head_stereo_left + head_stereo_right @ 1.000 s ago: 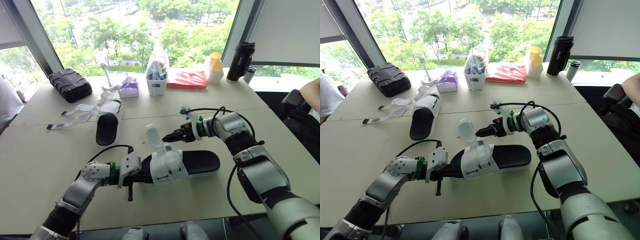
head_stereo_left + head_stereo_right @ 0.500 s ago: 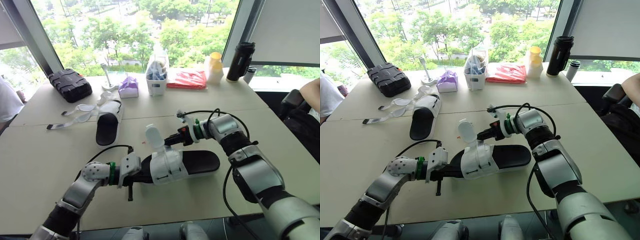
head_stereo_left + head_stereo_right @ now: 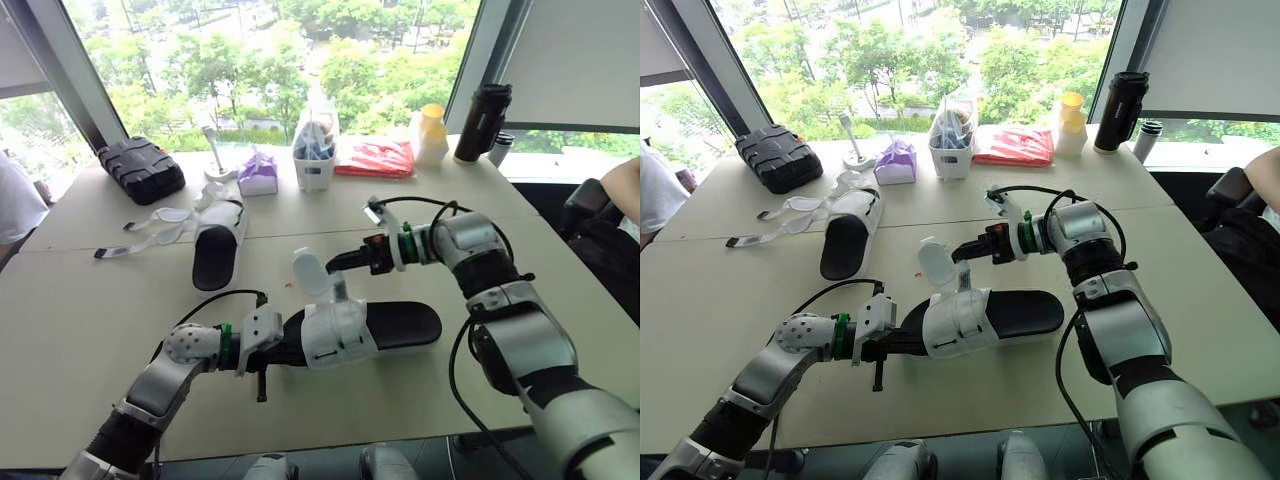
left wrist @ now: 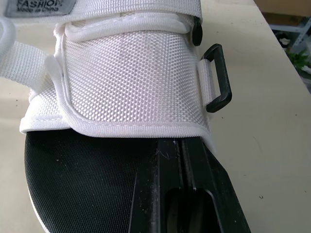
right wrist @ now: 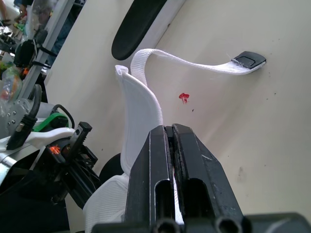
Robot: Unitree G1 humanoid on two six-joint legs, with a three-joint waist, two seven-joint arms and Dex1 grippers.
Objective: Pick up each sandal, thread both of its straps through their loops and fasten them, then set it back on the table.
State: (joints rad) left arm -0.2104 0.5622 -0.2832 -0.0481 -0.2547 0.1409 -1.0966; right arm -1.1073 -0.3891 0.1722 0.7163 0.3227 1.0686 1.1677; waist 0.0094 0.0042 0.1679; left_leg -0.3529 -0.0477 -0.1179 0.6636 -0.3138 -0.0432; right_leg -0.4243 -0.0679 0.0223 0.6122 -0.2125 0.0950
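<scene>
The near sandal [image 3: 385, 325] has a black sole and a white upper and lies mid-table. My left gripper [image 3: 272, 345] is shut, its fingers [image 4: 184, 189] lying on the footbed with their tips under the upper's [image 4: 131, 73] front edge, beside a black loop [image 4: 218, 80]. My right gripper [image 3: 335, 265] is shut on a narrow strap [image 3: 340, 290] that rises from the upper. A wide white flap [image 5: 141, 107] stands up next to it. The second sandal [image 3: 218, 245] lies farther back on the left, its loose straps [image 3: 150, 225] spread over the table.
Along the window edge stand a black case [image 3: 140, 168], a purple tissue pack [image 3: 257, 175], a white bin [image 3: 313, 160], a red packet [image 3: 373, 158], a yellow-capped bottle [image 3: 431, 135] and a black flask [image 3: 480, 122]. A person's arm [image 3: 622, 185] shows at the right edge.
My right gripper has closed on the near sandal's narrow strap and drawn it slightly up and back. The left arm and both sandals have stayed put.
</scene>
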